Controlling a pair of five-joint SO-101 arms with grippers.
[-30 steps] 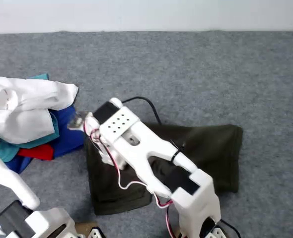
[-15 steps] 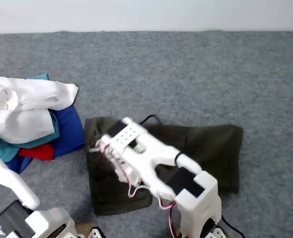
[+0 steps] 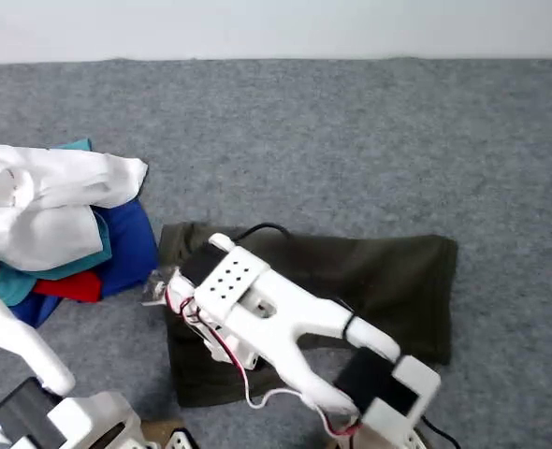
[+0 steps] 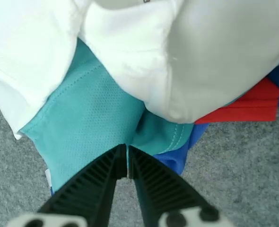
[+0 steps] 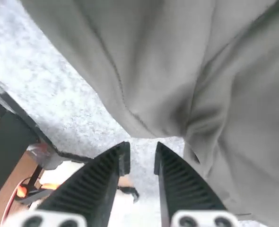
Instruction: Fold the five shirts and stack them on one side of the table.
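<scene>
- Shirts were the subject here: we saw a dark olive cloth shirt (image 3: 388, 281) lying flat and partly folded on the grey carpeted table (image 3: 351, 122), its long axis running side to side across the high view.
- At that shirt's front edge sat the right gripper (image 3: 159, 285), with the white right arm stretched across the cloth behind it.
- In the right wrist view the jaws stood slightly apart with nothing between them. The olive hem lay just ahead of the tips, with bare grey table below.
- We judged that the coming move turned on this: the edge to be taken lay straight ahead of the parted jaws, so a short advance and a close would likely catch it.
- To the left, just beside the olive shirt, was a heap: a crumpled white shirt (image 3: 51, 201) on top of a teal mesh shirt (image 4: 87, 127), a royal blue shirt (image 3: 131, 248) and a red shirt (image 3: 70, 285).
- The left gripper (image 4: 126, 153) hung at the teal shirt's edge, jaws pressed together. We could not tell whether any cloth was nipped between them.
- The right arm was plainly the nearer to the olive shirt, and the left gripper was at the heap.
</scene>
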